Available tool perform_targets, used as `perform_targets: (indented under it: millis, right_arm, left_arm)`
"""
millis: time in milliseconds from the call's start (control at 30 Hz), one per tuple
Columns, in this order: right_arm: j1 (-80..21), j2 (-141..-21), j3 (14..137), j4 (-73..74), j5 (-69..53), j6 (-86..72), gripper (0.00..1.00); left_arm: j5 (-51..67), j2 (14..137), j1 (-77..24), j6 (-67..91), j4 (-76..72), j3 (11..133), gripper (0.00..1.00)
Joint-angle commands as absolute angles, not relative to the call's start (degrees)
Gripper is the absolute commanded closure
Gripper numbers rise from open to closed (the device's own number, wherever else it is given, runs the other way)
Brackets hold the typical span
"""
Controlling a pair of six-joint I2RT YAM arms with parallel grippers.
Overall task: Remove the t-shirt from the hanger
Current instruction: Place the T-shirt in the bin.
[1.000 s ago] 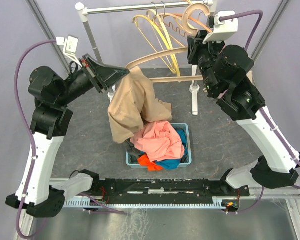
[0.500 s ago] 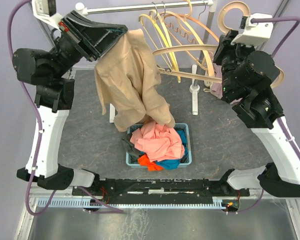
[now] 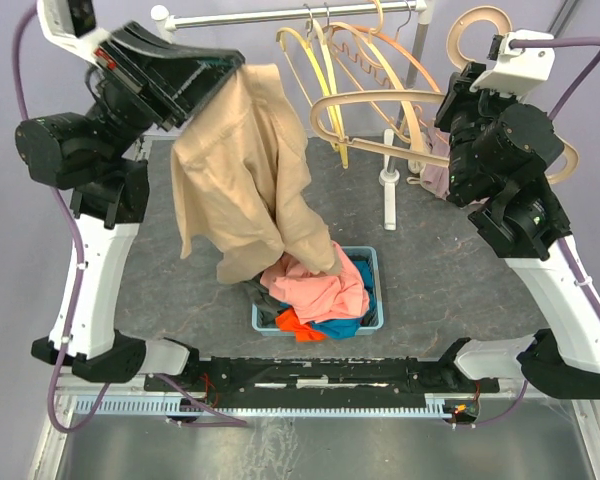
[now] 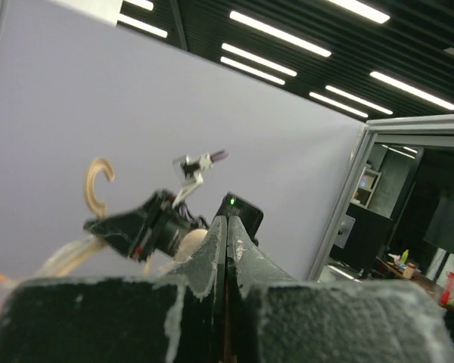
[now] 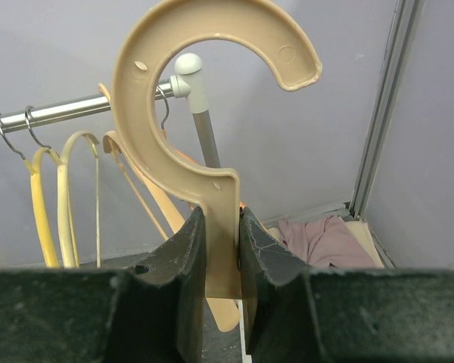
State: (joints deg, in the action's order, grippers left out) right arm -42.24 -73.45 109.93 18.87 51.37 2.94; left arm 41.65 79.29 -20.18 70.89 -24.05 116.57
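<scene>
The tan t-shirt (image 3: pixel 245 170) hangs from my left gripper (image 3: pixel 237 63), which is shut on its top edge and held high at the back left. The shirt's lower end drapes down to the basket. It is hidden in the left wrist view, where my left gripper (image 4: pixel 225 227) shows its jaws pressed together. My right gripper (image 3: pixel 448 95) is shut on the neck of the beige hanger (image 3: pixel 380 100), whose arms reach left and end just right of the shirt. In the right wrist view my right gripper (image 5: pixel 221 219) clamps the hanger (image 5: pixel 212 98) below its hook.
A blue basket (image 3: pixel 379 290) of pink, orange and blue clothes sits under the shirt. A rack rail (image 3: pixel 270 15) at the back carries several empty hangers (image 3: pixel 330 60), with its white post (image 3: pixel 388 180) beside the basket. A pink cloth (image 5: pixel 325 238) lies at the back right.
My left arm has lifted the t-shirt up and to the left, sliding it off the hanger's left arm. My right gripper has carried the hanger to the right.
</scene>
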Motion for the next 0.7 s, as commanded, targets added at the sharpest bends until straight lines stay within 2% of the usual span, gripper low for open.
perform_targets:
  millis: [0,200,400,667]
  right_arm:
    - [-41.8,-71.8,110.8,16.9,51.6,4.0,0.96]
    - [-41.7,-72.2,112.1,17.7,51.2,4.5,0.97]
    - [-41.8,-72.6,112.3,18.7,50.8,4.2,0.96]
    - [-41.8,-73.5,113.0,19.5,50.5,4.2,0.96]
  left_arm:
    - [40.6,72.1,-21.7,65.9,-19.0,106.7,0.97]
    - [37.2,62.6,-23.5,50.1,-0.3,92.4,0.97]
    - [27.8,56.7,-27.2,39.3,13.2,82.7,0.97]
    - [7.2,57.4,-43.1,31.3,23.8,80.1,0.97]
